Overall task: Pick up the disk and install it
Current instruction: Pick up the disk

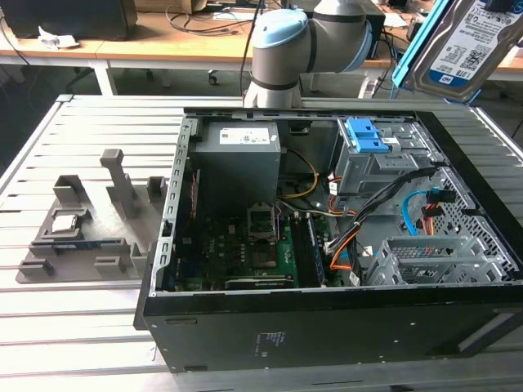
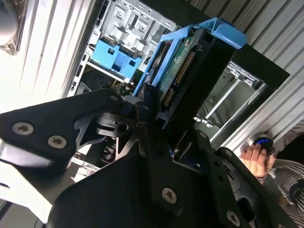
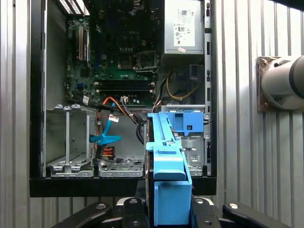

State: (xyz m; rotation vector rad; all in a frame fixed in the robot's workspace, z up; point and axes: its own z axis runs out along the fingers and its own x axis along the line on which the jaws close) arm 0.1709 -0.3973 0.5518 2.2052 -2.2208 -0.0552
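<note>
The disk [image 1: 464,42], a silver hard drive with a white-and-blue label and blue side rails, hangs in the air above the far right corner of the open computer case [image 1: 327,331] in the exterior view. In both wrist views my gripper [image 2: 159,121] is shut on the disk [image 2: 183,78], with black fingers [image 2: 142,111] pressed against its sides. The first wrist view looks down along the disk's [image 3: 167,161] blue rail, held edge-on by my gripper [image 3: 166,205] over the case's drive cage with a blue latch [image 3: 187,122].
Inside the case sit the grey power-supply box [image 1: 241,159], the motherboard [image 1: 253,245], loose cables [image 1: 409,196] and a grey drive bay [image 1: 433,261]. A grey fixture [image 1: 90,220] lies at the exterior view's left. A person's hand [image 2: 256,159] rests beside the case.
</note>
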